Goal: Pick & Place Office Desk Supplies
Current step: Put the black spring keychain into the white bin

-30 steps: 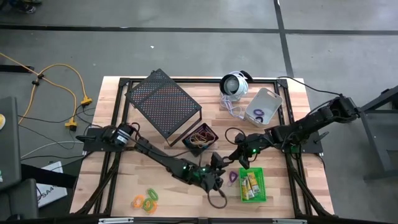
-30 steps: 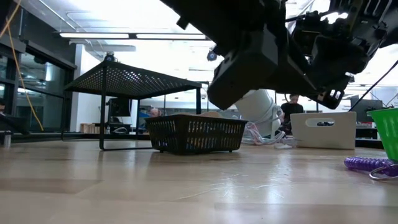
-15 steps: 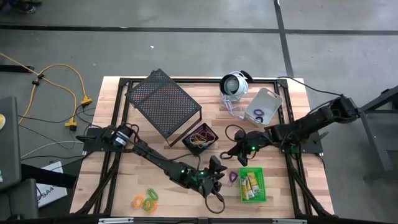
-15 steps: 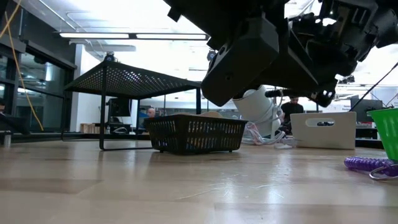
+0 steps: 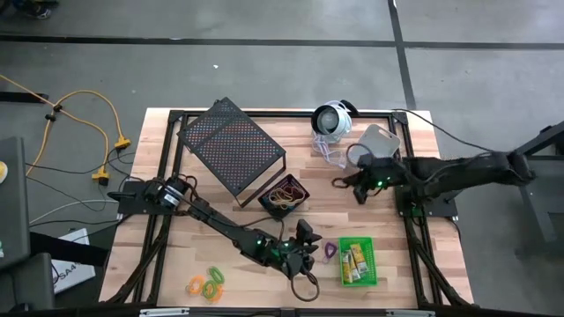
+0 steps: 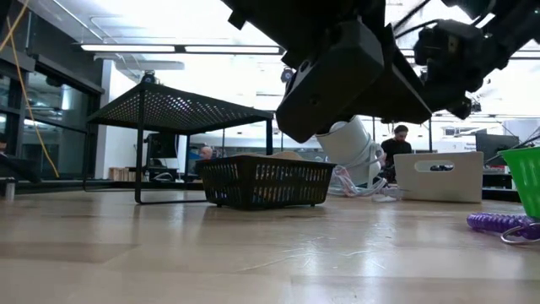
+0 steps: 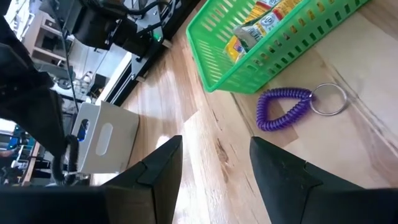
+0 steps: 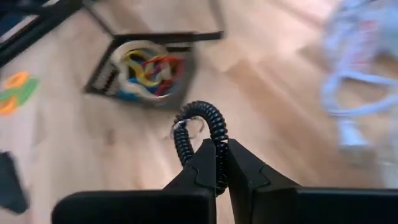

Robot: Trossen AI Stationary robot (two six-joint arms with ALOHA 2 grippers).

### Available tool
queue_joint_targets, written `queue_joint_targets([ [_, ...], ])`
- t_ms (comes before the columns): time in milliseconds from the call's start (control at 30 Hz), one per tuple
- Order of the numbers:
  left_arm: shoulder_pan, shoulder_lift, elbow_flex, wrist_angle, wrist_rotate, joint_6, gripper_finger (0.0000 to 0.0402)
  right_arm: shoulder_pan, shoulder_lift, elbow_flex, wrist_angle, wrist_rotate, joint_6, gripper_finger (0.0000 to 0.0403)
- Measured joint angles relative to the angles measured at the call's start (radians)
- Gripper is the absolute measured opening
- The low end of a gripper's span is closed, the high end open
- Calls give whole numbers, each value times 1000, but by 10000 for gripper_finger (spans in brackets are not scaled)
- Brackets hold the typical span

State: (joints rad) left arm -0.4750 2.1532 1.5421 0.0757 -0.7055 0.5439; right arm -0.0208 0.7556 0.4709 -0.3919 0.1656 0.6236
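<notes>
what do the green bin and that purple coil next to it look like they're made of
Green bin: likely molded plastic, judging by its uniform bright color and evenly slotted walls with a slight sheen. Purple coil: probably flexible plastic or rubbery cord, wound in tight even spirals; the ring on its end looks like shiny metal.

floor (image 5: 264, 70): grey concrete | ceiling lights (image 6: 181, 48): long strips, lit | person (image 6: 395, 148): behind table

Wooden bench (image 5: 176, 251) with desk supplies

On it: 3 bins, black (image 5: 283, 194), green (image 5: 357, 261), grey (image 5: 377, 141); mesh rack (image 5: 231, 144); purple loop (image 5: 330, 251); orange-green loops (image 5: 207, 283); white device (image 5: 331, 120).
</notes>
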Motion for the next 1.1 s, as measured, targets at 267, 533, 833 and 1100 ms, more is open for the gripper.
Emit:
queue_joint_targets([
  [267, 2, 0, 0, 0, 0, -21, 179, -111, -78, 0, -215, 194, 0, 10],
  [533, 2, 0, 0, 0, 0, -44, 179, -177, -90, 0, -257, 289, -17, 8],
  [833, 2, 0, 0, 0, 1, -44, 179, -243, -89, 0, -328, 364, -17, 8],
  [1100, 2, 0, 0, 0, 1, -47, 179, -285, -71, 0, -363, 349, 46, 8],
])
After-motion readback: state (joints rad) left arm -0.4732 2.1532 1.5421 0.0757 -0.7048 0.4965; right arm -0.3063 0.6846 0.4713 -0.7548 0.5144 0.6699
